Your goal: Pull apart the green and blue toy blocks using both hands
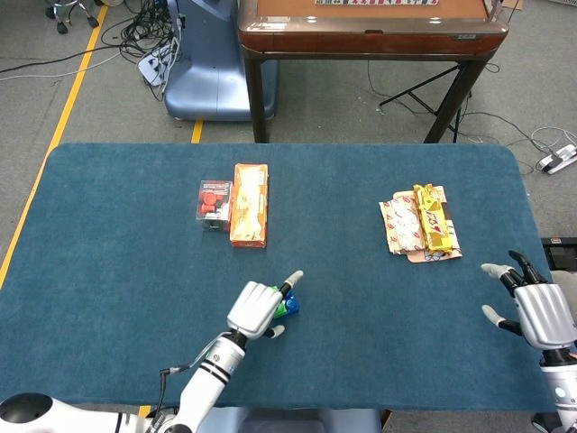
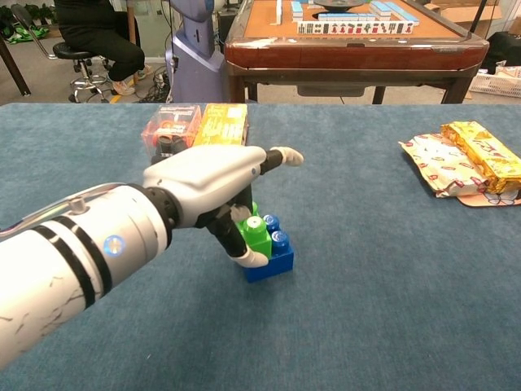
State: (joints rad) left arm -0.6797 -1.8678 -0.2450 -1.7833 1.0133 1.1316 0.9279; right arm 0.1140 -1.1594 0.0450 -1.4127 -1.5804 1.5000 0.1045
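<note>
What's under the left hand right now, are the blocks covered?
Partly. Under the left hand, the green block sits on the blue block, both on the table. The hand's fingers hide the green block's left side, so actual contact can't be confirmed.

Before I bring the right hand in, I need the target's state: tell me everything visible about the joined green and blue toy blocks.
The green block sits plugged onto the wider blue block, both glossy plastic with round studs, standing upright on the blue cloth table. The left hand covers them from the left, fingers against the green block.

Left robot hand (image 2: pixel 213 183) over blocks (image 2: pixel 264 243); right robot hand (image 1: pixel 539 307) well apart.
</note>
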